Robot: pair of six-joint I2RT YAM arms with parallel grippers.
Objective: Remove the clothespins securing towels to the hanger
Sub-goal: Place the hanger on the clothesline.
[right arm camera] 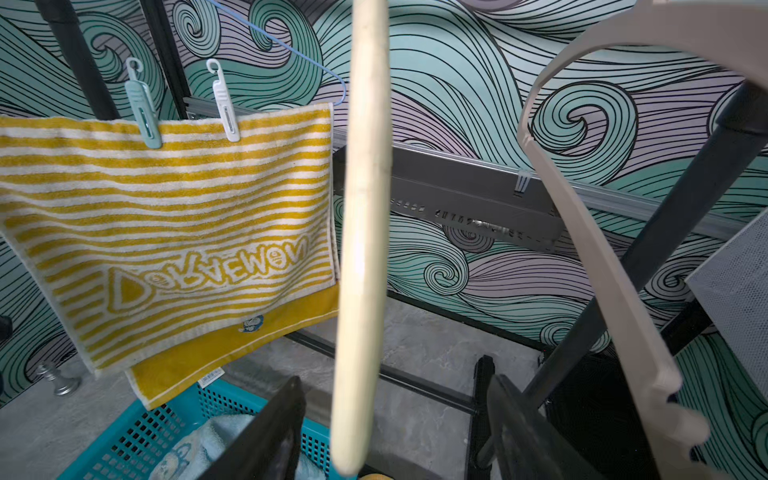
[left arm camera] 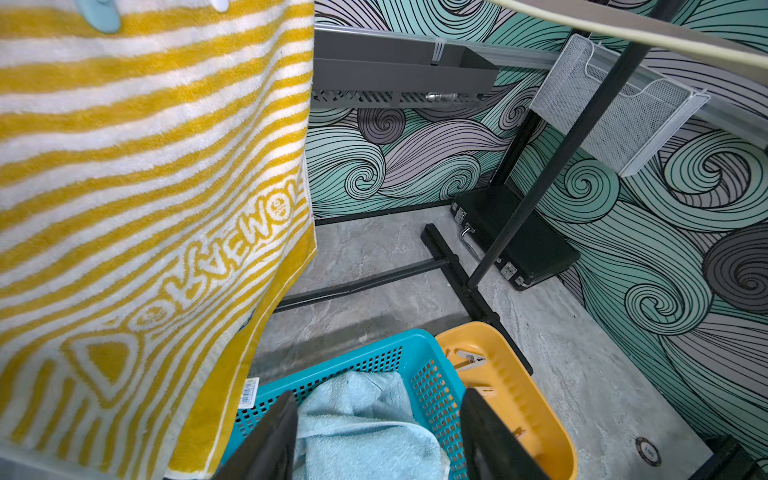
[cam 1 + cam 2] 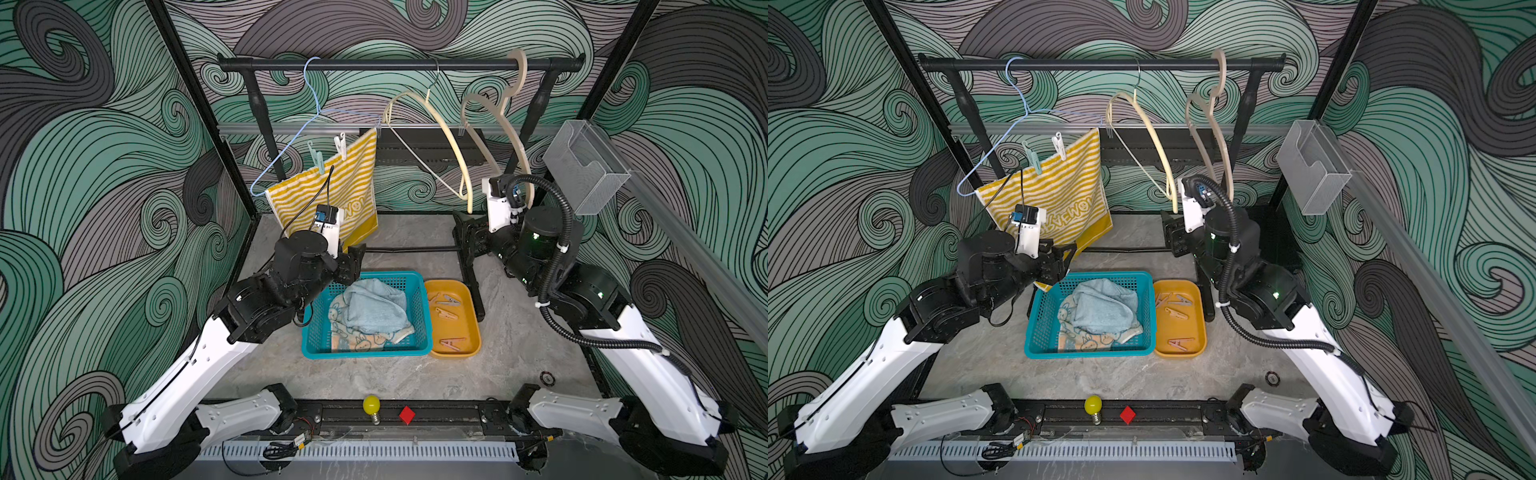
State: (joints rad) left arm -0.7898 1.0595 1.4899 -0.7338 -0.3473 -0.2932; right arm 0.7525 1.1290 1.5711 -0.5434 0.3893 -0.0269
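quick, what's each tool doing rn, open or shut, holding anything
Left tool: open, holding nothing.
Right tool: open, holding nothing.

A: What is cut off in the left wrist view?
B: The mint clothespin (image 2: 99, 18) and the white clothespin (image 2: 219, 4) — only their clamping ends are shown.
A: What is covered?
B: The bunny towel (image 3: 361, 340) is mostly buried under the light-blue towel (image 3: 374, 307); in both top views the yellow towel (image 3: 340, 178) is partly masked by the left wrist camera (image 3: 328, 218).
A: Anything blurred?
B: The cream hanger (image 1: 361, 249) — smeared in the right wrist view.
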